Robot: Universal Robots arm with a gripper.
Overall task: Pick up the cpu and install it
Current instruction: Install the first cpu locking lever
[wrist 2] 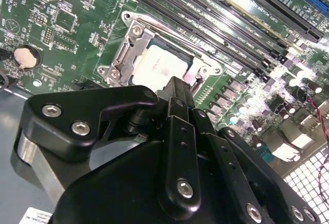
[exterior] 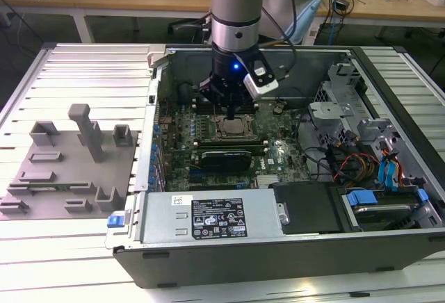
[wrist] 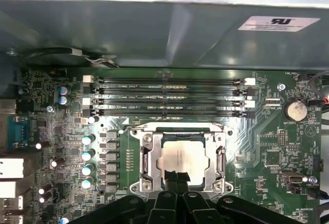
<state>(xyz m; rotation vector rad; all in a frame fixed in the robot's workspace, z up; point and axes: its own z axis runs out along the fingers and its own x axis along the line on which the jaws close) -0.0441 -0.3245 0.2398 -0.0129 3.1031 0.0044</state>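
The cpu is lying flat in its socket on the motherboard, its silvery top facing up inside the metal frame, just beside the memory slots. The hand is hanging right over the cpu's edge with its fingers clenched together, grasping nothing; whether the tips are touching the chip cannot be told. In the exterior view the arm is reaching straight down into the open case, which is sitting on the counter beside a grey fixture.
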